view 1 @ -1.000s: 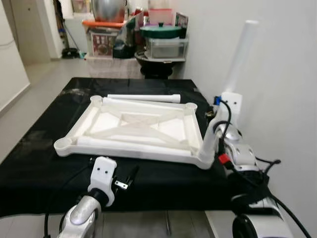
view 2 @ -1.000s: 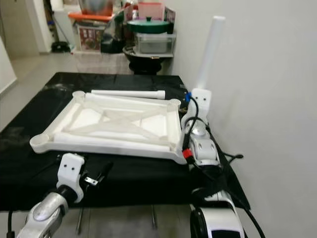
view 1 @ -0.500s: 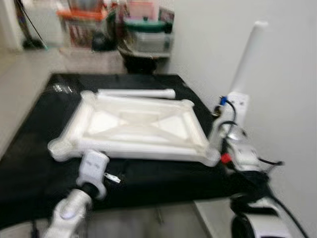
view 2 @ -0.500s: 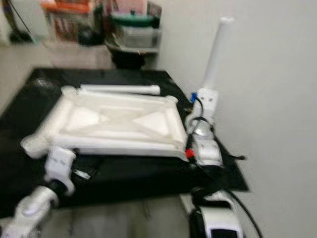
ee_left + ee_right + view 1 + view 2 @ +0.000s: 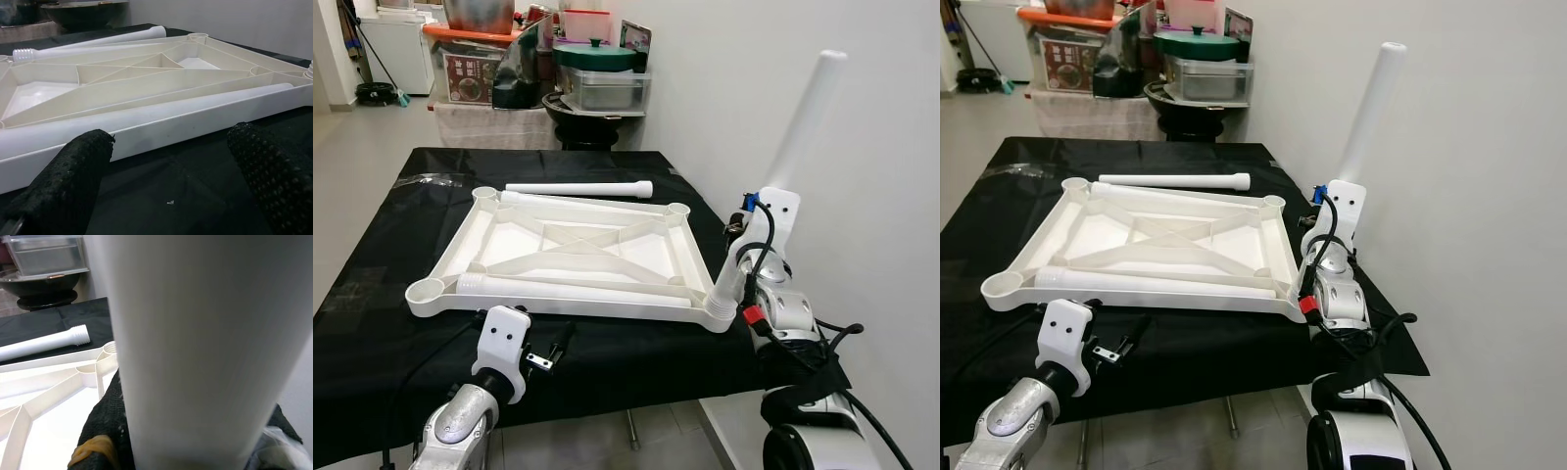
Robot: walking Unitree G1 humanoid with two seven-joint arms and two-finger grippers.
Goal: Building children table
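Little has shifted bar the camera. Right gripper (image 5: 741, 257) clamps the upright leg (image 5: 803, 122) by the tabletop (image 5: 578, 257)'s near-right socket (image 5: 718, 311); it should keep the leg vertical while threading. Left gripper (image 5: 171, 176) hovers open.

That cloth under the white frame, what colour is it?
Plain black cloth, clearest in the left eye view.

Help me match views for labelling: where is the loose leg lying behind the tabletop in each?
Left eye: loose leg lies on the cloth beyond the tabletop.
Right eye: leg beyond the tabletop's far edge.
Left wrist: leg past the far rim.
Right wrist: leg's threaded end near a corner socket.
Shared landmark: the upturned tabletop.
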